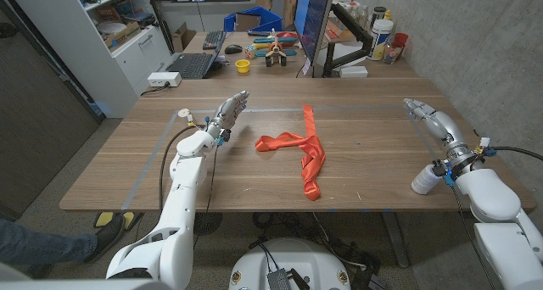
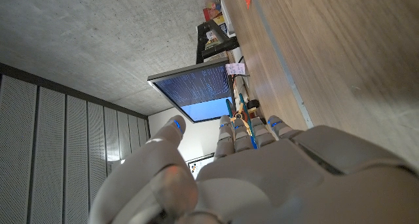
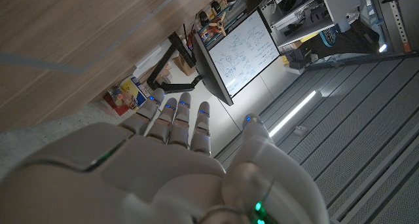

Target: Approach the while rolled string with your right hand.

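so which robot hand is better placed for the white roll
Right: the white roll lies near the wrist behind the right robot hand; the left robot hand is beyond the orange cloth.

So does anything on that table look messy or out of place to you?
Only the orange cloth: it lies crumpled and twisted in the middle of the table, not folded. A small white scrap lies near the front edge. Both hands, left and right, are open and touch neither. A white rolled string is visible on the tabletop.
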### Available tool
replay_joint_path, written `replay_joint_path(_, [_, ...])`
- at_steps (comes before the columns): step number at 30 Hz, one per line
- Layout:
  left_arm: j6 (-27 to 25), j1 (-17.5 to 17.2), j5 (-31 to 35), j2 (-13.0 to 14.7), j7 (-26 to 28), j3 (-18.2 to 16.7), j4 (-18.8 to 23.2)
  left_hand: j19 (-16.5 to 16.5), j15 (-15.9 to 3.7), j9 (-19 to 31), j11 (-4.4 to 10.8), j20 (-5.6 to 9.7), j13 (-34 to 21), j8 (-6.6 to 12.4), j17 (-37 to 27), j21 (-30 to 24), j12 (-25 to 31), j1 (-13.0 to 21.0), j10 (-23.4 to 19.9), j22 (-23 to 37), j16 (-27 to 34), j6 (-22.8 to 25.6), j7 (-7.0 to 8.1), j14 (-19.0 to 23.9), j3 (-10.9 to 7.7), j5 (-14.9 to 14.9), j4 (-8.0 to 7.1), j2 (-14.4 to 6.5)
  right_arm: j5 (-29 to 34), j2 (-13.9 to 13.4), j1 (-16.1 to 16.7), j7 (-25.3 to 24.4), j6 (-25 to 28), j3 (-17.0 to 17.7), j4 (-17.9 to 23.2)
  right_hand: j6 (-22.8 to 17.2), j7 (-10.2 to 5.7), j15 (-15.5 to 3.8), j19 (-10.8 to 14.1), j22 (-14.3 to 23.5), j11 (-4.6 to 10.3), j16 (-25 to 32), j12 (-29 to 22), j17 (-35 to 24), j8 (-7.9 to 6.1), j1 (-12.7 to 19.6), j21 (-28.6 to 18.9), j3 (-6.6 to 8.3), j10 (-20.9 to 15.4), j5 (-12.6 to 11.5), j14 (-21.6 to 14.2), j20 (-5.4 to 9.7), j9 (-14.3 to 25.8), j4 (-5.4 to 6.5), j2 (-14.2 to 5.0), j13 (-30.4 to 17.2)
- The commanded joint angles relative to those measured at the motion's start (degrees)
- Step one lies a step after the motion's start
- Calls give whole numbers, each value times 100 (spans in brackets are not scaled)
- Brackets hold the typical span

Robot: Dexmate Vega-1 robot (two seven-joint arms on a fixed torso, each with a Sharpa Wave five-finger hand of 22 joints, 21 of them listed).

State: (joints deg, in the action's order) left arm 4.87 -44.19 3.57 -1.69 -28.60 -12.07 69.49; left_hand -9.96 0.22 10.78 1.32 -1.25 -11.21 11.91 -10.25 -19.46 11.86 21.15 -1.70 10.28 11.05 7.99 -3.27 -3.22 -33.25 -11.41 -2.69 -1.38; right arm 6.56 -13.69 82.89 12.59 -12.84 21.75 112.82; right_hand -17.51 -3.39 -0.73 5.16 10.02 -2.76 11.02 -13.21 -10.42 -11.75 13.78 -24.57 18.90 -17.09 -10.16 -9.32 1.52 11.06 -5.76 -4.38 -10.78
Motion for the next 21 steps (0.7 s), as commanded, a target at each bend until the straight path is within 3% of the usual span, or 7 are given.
replay_joint_path(1, [-9,-1,21,-7,0,33,24,-96,14,24,-3,-34,-9,-14,-22,37,13,49,-47,8,-22,49,24,3,28,21,-11,-54,186,90,157,-44,-37,93,133,-16,-14,4,-17,6,14,-10,21,-6,-3,15,19,10,-14,-31,-4,-34,15,-30,43,-14])
replay_joint_path(21, [-76,-51,2,-32,18,24,86,-89,14,24,1,-61,-9,-16,-23,64,14,48,-54,11,-20,58,19,9,40,23,-11,-62,667,229,353,-208,-125,155,236,-31,-34,8,-63,8,32,-17,21,-4,1,19,91,3,-25,-35,8,-61,16,-41,45,-14])
